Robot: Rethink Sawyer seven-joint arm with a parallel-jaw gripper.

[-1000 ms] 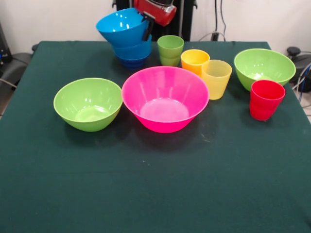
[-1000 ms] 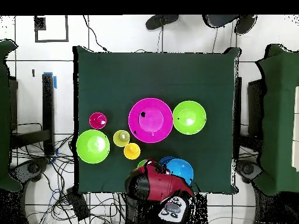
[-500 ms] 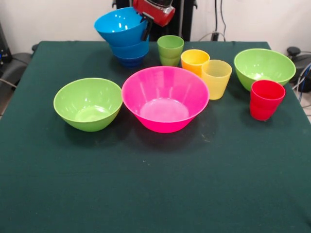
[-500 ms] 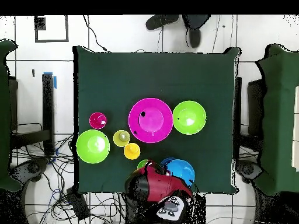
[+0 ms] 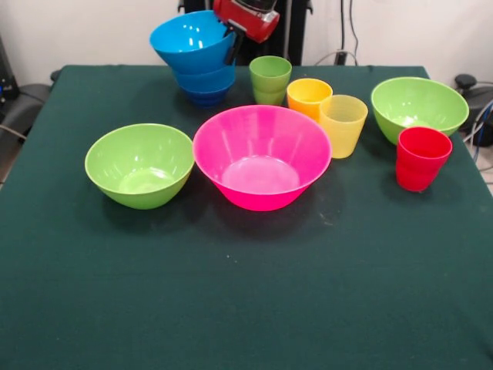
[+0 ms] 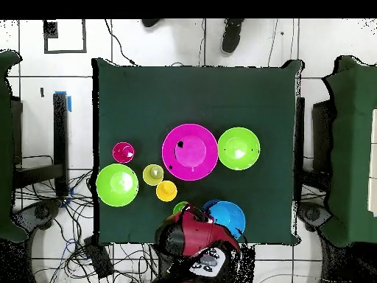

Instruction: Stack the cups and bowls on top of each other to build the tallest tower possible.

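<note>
My gripper (image 5: 231,43) is at the table's far edge, shut on the right rim of the bright blue bowl (image 5: 189,38). That bowl sits tilted on top of the tower (image 5: 205,83), with a light blue bowl and then the small dark blue bowl beneath it. To the right stand the green cup (image 5: 269,79), the orange cup (image 5: 308,95), the pale yellow cup (image 5: 343,123) and the red cup (image 5: 420,157). The pink bowl (image 5: 260,156) is in the middle, with lime bowls to its left (image 5: 139,164) and far right (image 5: 418,105). In the overhead view the arm (image 6: 195,237) hides the gripper beside the blue bowl (image 6: 228,217).
The red arm comes down over the table's far edge next to the tower. The green cup stands close to the tower's right side. A person's shoes (image 6: 234,34) show beyond the opposite table edge in the overhead view. The near half of the green cloth (image 5: 246,308) holds nothing.
The bright blue bowl has shifted slightly left and up in the gripper's hold. The arm has turned a little. The person's feet have moved in the overhead view.
</note>
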